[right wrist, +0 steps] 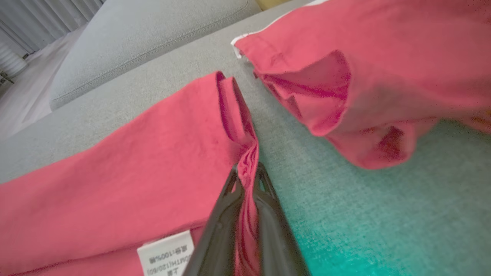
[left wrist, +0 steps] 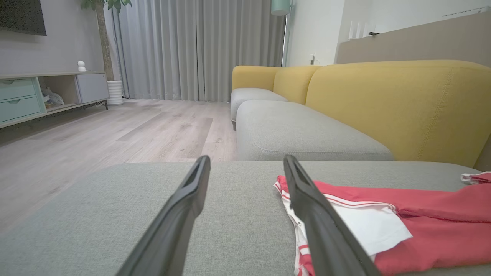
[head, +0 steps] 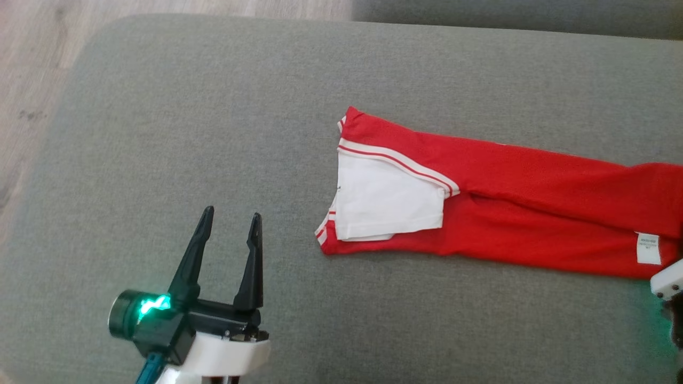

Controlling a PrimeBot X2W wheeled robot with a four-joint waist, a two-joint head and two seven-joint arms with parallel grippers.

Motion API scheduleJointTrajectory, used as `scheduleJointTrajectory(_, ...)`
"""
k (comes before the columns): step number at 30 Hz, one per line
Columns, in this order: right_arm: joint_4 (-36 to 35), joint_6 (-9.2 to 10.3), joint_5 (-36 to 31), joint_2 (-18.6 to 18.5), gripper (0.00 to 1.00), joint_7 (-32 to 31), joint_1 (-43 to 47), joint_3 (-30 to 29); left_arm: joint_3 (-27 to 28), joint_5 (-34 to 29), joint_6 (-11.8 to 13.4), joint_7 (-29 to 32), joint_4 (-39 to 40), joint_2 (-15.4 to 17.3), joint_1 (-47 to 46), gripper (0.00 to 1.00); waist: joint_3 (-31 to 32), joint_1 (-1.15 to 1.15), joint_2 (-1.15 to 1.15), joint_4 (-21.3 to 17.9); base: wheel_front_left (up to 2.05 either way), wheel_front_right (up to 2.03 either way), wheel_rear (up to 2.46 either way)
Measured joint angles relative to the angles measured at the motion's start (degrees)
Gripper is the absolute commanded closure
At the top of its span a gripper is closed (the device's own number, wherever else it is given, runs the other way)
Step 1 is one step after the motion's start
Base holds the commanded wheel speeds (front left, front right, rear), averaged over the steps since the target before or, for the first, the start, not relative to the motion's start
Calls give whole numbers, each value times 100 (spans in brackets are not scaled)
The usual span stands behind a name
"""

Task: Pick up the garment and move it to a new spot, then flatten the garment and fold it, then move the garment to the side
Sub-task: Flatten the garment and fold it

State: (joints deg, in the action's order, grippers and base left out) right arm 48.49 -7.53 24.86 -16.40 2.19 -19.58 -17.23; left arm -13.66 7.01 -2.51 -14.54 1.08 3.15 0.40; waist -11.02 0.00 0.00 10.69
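Note:
A red garment (head: 523,202) with a white sleeve and red-and-white striped trim lies stretched out on the grey sofa seat (head: 213,106), reaching off the right edge of the head view. My left gripper (head: 230,217) stands open above bare cushion, left of the garment's sleeve end and apart from it. Through the left wrist view the garment (left wrist: 422,226) lies just right of my open left gripper (left wrist: 247,165). My right gripper (right wrist: 247,174) is shut on a bunched fold of the garment's red cloth (right wrist: 134,168), close to its white care label (right wrist: 165,253).
A second grey seat cushion (left wrist: 299,130) and yellow backrests (left wrist: 402,103) lie beyond. Wooden floor (left wrist: 96,134) lies past the seat's left edge, with a low cabinet (left wrist: 34,96) and grey curtains (left wrist: 191,46) farther off. A loose red fold (right wrist: 364,76) hangs ahead of the right gripper.

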Motion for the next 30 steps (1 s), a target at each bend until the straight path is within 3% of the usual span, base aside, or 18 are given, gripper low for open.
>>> scheduleJointTrajectory(6, -517, 0, 131, -205, 100, 46, 31, 14, 9, 0, 51, 0, 1, -2, 7, 0, 122, 0, 0, -114, 0, 0, 0)
scheduleJointTrajectory(10, -1083, 0, 186, -566, 100, -264, 30, -105, 18, 0, 51, 0, 1, -3, 20, 0, 222, 0, 0, -214, 0, 0, 0)
scheduleJointTrajectory(13, -1628, 0, 188, -573, 100, -554, 30, -134, 19, 12, 52, 0, 0, -4, 54, 0, 296, 0, 0, -278, 0, 0, 0)
scheduleJointTrajectory(18, -2780, 0, 416, 24, 100, -1107, 119, -152, -42, 121, 57, -1, -33, -4, 105, 0, 408, 0, 0, -230, 0, 0, 0)
scheduleJointTrajectory(20, -3272, 0, 437, 383, 100, -1376, 291, -135, -77, 194, 101, 0, -38, -4, 105, 0, 439, 0, 0, -178, 0, 0, 0)
scheduleJointTrajectory(21, -3694, 0, 430, 773, 100, -1616, 477, -137, -105, 219, 126, 0, -49, -4, 107, 0, 460, 0, 0, -125, 0, 0, 0)
scheduleJointTrajectory(24, -4096, 0, 380, 1270, 100, -1894, 567, -42, -161, 310, 157, 0, -88, -4, 107, 0, 480, 0, 0, -34, 0, 0, 0)
scheduleJointTrajectory(27, -4203, 0, 409, 1373, 100, -1935, 540, 233, -230, 312, 176, 0, -109, -4, 107, 0, 511, 0, 0, 74, 0, 0, 0)
scheduleJointTrajectory(30, -3849, 0, 1121, 1357, 100, -1747, 514, 762, -276, 359, 199, 0, -144, -4, 108, 0, 565, 0, 0, 191, 0, 0, 0)
